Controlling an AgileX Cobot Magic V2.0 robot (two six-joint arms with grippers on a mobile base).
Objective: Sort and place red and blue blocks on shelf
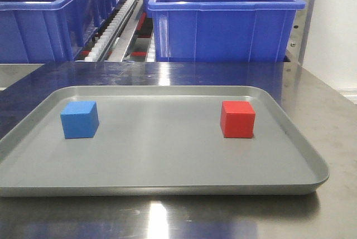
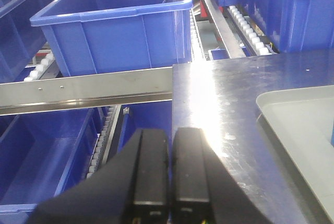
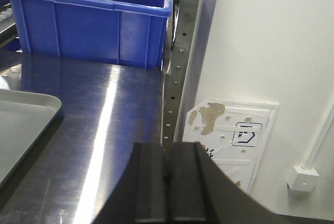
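Polished steel tabletop (image 1: 167,222) fills the foreground, streaked with glare, and a shallow grey tray (image 1: 167,186) lies flat on it. Both cubes rest on the tray floor, well apart. The blue block (image 1: 79,119) sits near the left rim and the red block (image 1: 237,119) near the right, about level with each other, and neither touches a rim.

Neither arm reaches them. From its own wrist camera, the left gripper (image 2: 170,135) hangs at the table's left edge with its two black fingers slightly apart and nothing between them. A corner of the tray lies off to its right. The right gripper (image 3: 167,148) hangs near the table's right edge, its fingers closed on nothing, with a tray corner to its left.

Beyond the left gripper, the shelf (image 2: 83,91) shows a flat steel front rail with two small screws. An open blue bin (image 2: 42,166) sits on the level below that rail, and another bin (image 2: 115,31) stands on the level behind it.

Past the far edge of the table, two large blue bins stand side by side on the rack: one at the left (image 1: 39,22), one at centre right (image 1: 223,22). A white roller track (image 1: 114,24) runs back between them. At the right, a perforated steel upright (image 3: 180,51) rises beside a bin, with a white wall (image 3: 271,36) behind it.
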